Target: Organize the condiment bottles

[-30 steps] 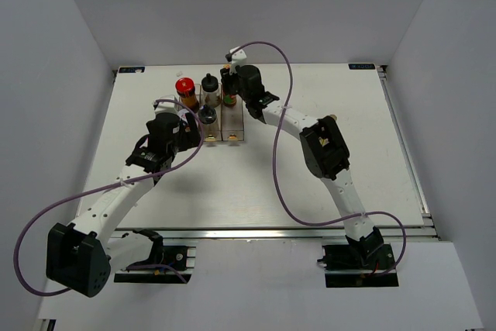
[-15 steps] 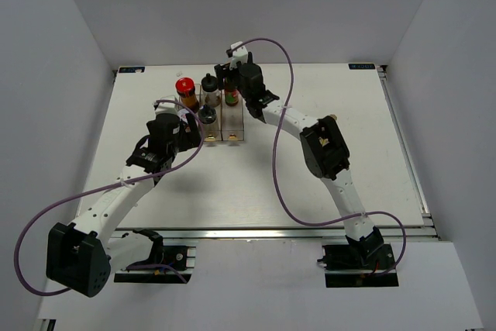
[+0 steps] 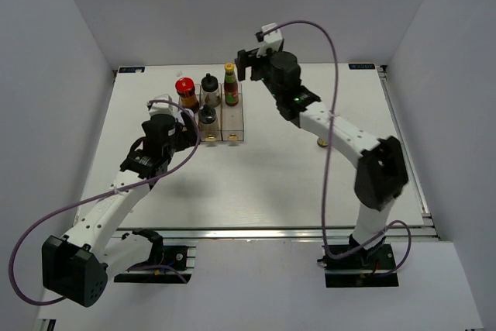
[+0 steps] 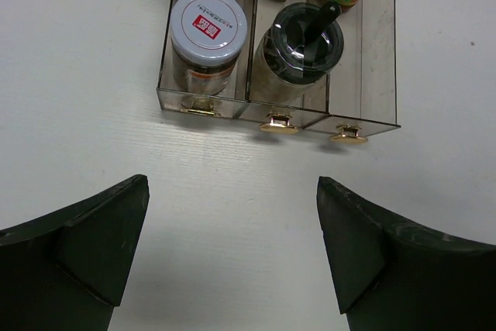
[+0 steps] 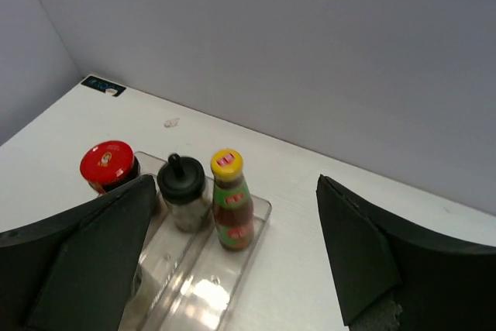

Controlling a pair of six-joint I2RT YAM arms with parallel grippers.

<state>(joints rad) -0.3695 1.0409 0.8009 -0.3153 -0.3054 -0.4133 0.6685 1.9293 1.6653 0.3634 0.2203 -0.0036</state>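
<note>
Bright, even overhead light, soft shadows, the right wrist view a little blurred.

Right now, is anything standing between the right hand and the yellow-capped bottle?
Nothing visible does. The open right hand hangs clear of the yellow-capped bottle, which stands in the rack's right slot.

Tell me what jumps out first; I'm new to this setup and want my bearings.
A clear rack at the far middle of the table holds five condiment bottles; the yellow-capped bottle stands upright in its right slot. The right hand hangs open up beside it, and the left hand hovers open before the rack's near end.
</note>
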